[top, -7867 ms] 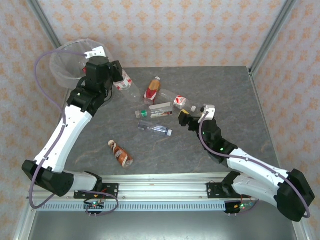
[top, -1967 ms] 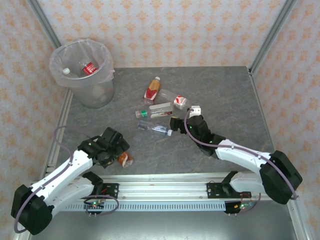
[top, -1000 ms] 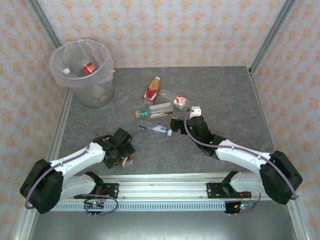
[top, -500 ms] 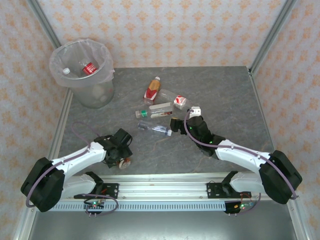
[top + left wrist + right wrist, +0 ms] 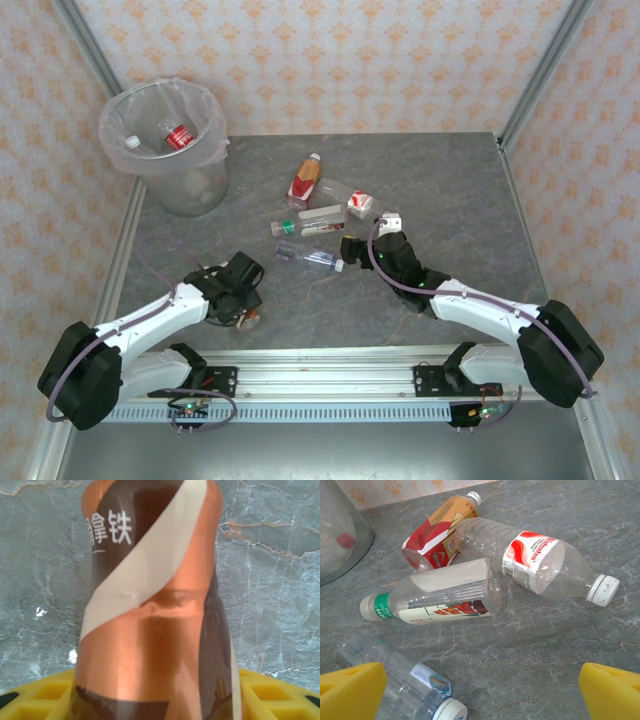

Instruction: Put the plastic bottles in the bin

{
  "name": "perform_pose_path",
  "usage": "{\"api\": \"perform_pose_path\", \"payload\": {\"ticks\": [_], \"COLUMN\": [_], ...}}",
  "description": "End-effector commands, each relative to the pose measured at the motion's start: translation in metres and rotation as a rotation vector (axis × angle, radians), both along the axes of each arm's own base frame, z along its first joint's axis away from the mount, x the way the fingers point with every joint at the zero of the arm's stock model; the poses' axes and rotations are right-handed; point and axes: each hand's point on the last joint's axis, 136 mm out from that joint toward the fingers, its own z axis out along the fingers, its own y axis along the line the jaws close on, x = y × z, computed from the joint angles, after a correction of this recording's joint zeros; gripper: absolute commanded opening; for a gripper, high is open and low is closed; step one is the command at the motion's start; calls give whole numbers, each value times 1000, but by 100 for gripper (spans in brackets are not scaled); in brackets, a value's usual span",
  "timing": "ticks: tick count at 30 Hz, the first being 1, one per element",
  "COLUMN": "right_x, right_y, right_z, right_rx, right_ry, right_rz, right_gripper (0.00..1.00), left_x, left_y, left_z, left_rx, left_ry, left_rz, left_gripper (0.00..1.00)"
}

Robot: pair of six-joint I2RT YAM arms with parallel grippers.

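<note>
Bright even light, faint shadows, sheen on brown-labelled bottle (image 5: 150,655)

Surface (image 5: 440,190): grey stone-look top, pale marbled veins with rusty streaks, matt, few small glints in left wrist view

Back wall (image 5: 350,60): cream-peach wallpaper, repeating orange floral motif; same paper on left wall (image 5: 35,250) and right wall (image 5: 600,200)

Silver metal posts rise at far corners, left (image 5: 85,45) and right (image 5: 548,65), both leaning outward in top view

Aluminium rail (image 5: 330,360) runs along near edge of surface; below it flat grey strip (image 5: 330,450), possibly metal shelf or floor

Light even, soft, shadows faint
</note>
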Motion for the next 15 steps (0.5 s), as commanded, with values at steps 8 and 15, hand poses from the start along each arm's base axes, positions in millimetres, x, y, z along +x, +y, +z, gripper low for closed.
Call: {"api": "perform_pose_path", "payload": {"ticks": [8, 15], "right_x": [4, 4], "right_y": [1, 1], "right_z": [10, 15], "right_rx": [12, 23], "right_ry": [-25, -38], "right_rz": [-17, -14], "right_gripper": [99, 99], "left_x": [30, 53], "left_y": [-2, -7], "left_z": [42, 66], "left_rx": [48, 66], "left_ry": [-124, -203], "left_rz": [-52, -65], "left_gripper": [46, 47]}}
